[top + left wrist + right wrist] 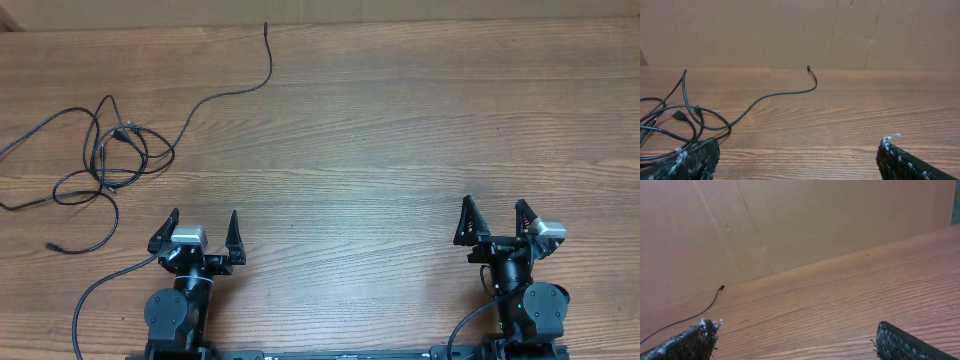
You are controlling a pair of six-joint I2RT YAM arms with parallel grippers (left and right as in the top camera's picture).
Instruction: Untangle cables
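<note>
The thin black cables [110, 155] lie in a loose tangle of loops at the left of the wooden table. One long strand runs from the tangle up and right to a small plug end [266, 25] near the back edge. Another plug end [50, 245] lies at the front left. In the left wrist view the tangle [675, 120] is at the left and the long strand [785, 92] curves to the back. My left gripper [203, 230] is open and empty, in front and to the right of the tangle. My right gripper [495, 220] is open and empty, far right.
A cardboard wall [800, 30] stands along the table's back edge. The thicker black arm cable [95, 295] curves beside the left arm's base. The long strand's end also shows in the right wrist view [721, 287].
</note>
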